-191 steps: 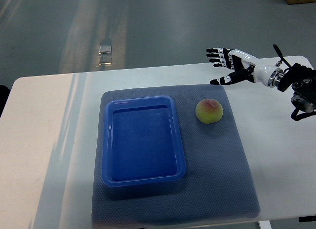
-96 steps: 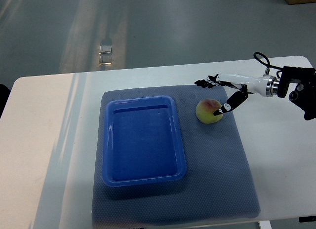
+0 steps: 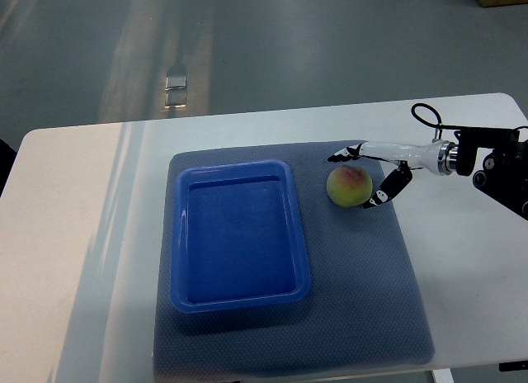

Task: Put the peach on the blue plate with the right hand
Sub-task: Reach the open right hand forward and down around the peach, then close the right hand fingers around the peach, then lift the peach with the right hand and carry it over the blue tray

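A yellow-green peach [image 3: 349, 186] with a pink blush lies on the grey mat, just right of the blue plate [image 3: 239, 232], a shallow rectangular tray. My right hand [image 3: 356, 178] reaches in from the right edge and cups the peach's right side. Its fingers [image 3: 340, 156] stretch past the far side of the fruit and the thumb [image 3: 384, 193] sits at its near right. The fingers are spread around the peach and have not closed on it. The left arm does not show.
The grey mat [image 3: 363, 300] covers the middle of the white table [image 3: 74, 234]. The table's far edge runs just beyond the mat, with grey floor behind it and a small metal fitting [image 3: 176, 86] there.
The right hand came down and leftward from above the table's far right to the peach, then settled lower around its right side. The peach and plate stayed put.
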`<control>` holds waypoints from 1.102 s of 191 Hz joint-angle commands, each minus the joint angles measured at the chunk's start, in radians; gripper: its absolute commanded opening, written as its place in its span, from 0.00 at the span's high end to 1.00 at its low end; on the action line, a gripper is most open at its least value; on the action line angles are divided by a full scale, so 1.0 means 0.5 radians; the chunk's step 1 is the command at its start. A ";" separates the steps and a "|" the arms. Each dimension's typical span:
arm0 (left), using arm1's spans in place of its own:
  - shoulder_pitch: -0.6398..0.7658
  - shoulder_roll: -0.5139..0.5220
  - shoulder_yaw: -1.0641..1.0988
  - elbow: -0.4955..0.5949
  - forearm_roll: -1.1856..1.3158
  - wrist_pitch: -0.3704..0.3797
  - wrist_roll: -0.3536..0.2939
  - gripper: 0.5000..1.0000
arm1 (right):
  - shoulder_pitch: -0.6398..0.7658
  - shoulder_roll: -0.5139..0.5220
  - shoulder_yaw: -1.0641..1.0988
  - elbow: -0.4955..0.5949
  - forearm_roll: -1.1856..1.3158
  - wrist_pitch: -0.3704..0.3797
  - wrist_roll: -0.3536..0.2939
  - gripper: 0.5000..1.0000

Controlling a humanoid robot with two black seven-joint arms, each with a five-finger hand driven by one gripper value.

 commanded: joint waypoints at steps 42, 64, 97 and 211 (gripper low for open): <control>0.000 0.000 0.000 0.002 0.000 -0.002 0.000 0.00 | -0.001 0.006 -0.048 -0.031 -0.006 -0.052 -0.018 0.41; 0.000 0.000 0.000 0.002 0.000 0.001 0.000 0.00 | -0.001 0.006 -0.070 -0.046 -0.006 -0.095 -0.018 0.56; 0.000 0.000 -0.003 0.002 0.000 -0.002 0.000 0.00 | 0.058 0.006 -0.060 -0.046 0.009 -0.092 -0.015 0.63; 0.003 0.000 -0.003 0.002 0.000 0.004 0.000 0.00 | 0.325 0.479 -0.073 -0.144 0.034 -0.058 -0.018 0.61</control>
